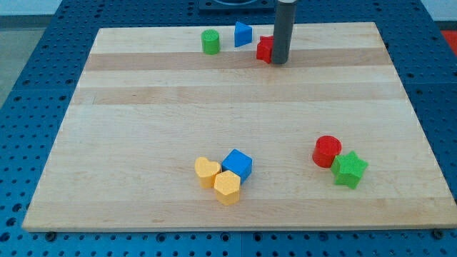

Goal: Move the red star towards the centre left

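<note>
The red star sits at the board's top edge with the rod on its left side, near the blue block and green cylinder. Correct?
Not quite. In the camera view my tip is on the right side of the red star, touching or nearly so. The blue block and green cylinder stand to its left, as you said.

Straight dark grey rod, smooth and cylindrical, plain matte surface, my tip (279,62) blunt and flat-ended

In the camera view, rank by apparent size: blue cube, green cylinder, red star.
1. blue cube, largest, though nearest the view's bottom, so nearness may inflate it.
2. green cylinder.
3. red star, partly hidden behind the rod above my tip, so unsure.
</note>
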Robot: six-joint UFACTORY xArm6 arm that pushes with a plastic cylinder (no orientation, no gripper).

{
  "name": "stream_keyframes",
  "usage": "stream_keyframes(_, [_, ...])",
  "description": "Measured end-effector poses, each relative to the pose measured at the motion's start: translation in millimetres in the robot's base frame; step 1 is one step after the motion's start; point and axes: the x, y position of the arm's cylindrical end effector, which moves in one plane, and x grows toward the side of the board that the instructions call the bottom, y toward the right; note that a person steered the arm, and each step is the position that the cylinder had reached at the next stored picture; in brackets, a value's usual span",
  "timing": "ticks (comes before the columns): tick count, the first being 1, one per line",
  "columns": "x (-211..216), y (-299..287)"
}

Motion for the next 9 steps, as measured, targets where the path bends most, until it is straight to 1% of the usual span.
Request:
stream_keyframes(3, [-11.0,-39.2])
stream_keyframes(4, [5.6,-30.7])
stream_keyframes(6, [85.3,23.8])
stream_keyframes(9, [185.0,110.0])
